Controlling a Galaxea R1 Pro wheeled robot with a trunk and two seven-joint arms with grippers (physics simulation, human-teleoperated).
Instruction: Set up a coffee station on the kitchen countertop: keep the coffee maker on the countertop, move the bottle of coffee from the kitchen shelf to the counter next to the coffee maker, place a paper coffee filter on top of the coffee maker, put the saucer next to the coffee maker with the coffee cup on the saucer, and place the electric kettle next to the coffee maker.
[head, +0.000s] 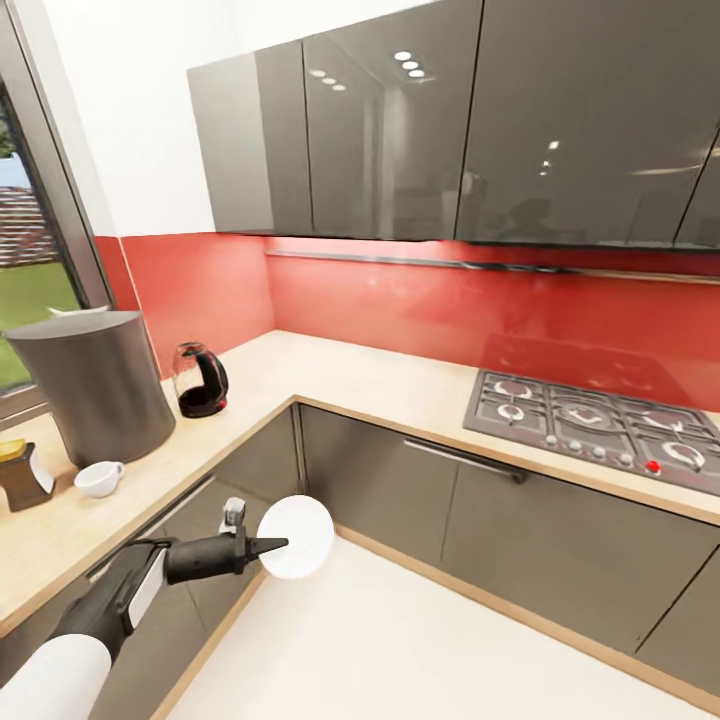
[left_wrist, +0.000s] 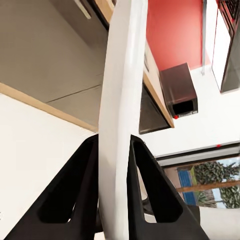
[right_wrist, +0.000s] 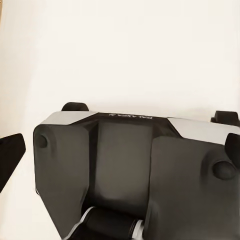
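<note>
The left gripper (head: 272, 546) is pinched shut on the saucer (head: 296, 537), holding the white plate by its edge so it stands up on its side, out over the floor and not yet over the table (head: 330, 385). So the step now looks like carrying the saucer to its spot. Past the gripper, up on the table, sits the coffee cup (head: 98, 478), and just behind the cup stands the big grey coffee maker (head: 95, 385). The electric kettle (head: 201, 380) is on the far side of the coffee maker, and the bottle of coffee (head: 22, 475) is on its near side, close by. Something pale pokes up on top of the coffee maker; it may be the paper filter, but it is too small to tell. Next, the gripper likely has to lift up, turn the saucer flat, and set it down near the coffee maker. The cup sits right where the saucer might go, so it could get bumped. I cannot tell if the right gripper is open or shut.
</note>
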